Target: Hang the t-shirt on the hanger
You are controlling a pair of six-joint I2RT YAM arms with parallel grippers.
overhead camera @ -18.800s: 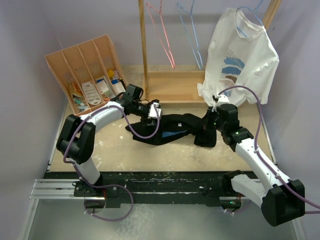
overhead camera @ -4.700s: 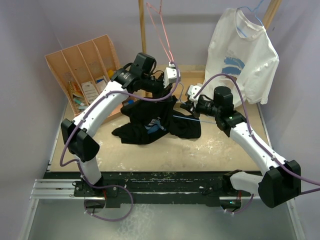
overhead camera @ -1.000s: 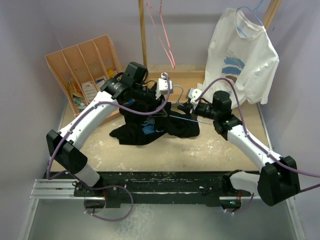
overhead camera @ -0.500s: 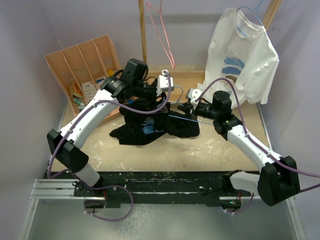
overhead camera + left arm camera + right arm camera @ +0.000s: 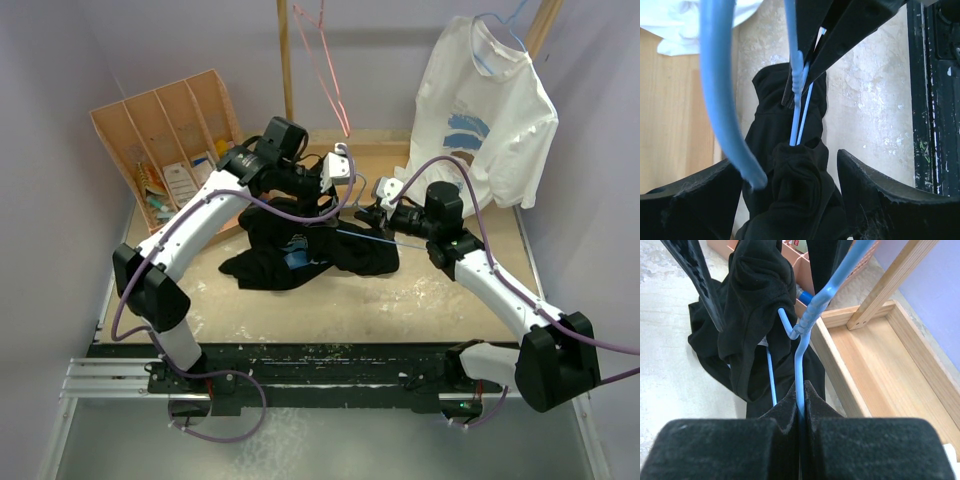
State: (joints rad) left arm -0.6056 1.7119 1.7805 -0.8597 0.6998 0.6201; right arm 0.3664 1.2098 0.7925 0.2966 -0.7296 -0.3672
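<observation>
Your left tool (image 5: pixel 338 172), holding the t-shirt (image 5: pixel 300 245), has lifted slightly; your right tool (image 5: pixel 801 407) stays clamped on the hanger (image 5: pixel 802 340), collar not threaded over it yet.

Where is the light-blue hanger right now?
In the top view it sits mid-table: the hanger is pinched in the right gripper, its wire running into the black t-shirt bunched at the left gripper.

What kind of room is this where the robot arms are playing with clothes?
Probably a robot test booth, not a home: plain lilac walls box in a scuffed table, with a wooden rack holding a white t-shirt and a pink-red wire hanger.
</observation>
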